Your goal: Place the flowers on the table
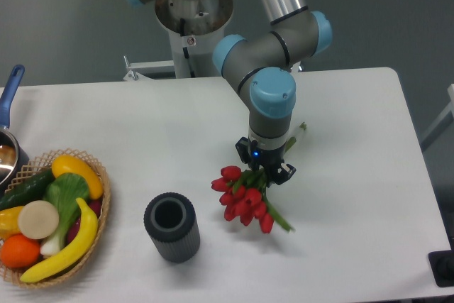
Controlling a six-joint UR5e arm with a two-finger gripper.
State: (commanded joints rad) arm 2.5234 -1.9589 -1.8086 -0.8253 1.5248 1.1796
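Note:
The flowers (242, 199) are a bunch of red tulips with green stems, lying tilted low over the white table (355, 175) right of centre, blooms toward the lower left. The stem ends (298, 133) stick out past the wrist at the upper right. My gripper (264, 171) points straight down and is shut on the flowers at the stems just behind the blooms. A thin shadow lies right under the blooms; I cannot tell whether they touch the table.
A dark grey ribbed cylinder vase (171, 227) stands upright left of the flowers. A wicker basket (101, 207) of fruit and vegetables sits at the left edge. A pot with a blue handle (12, 86) is at the far left.

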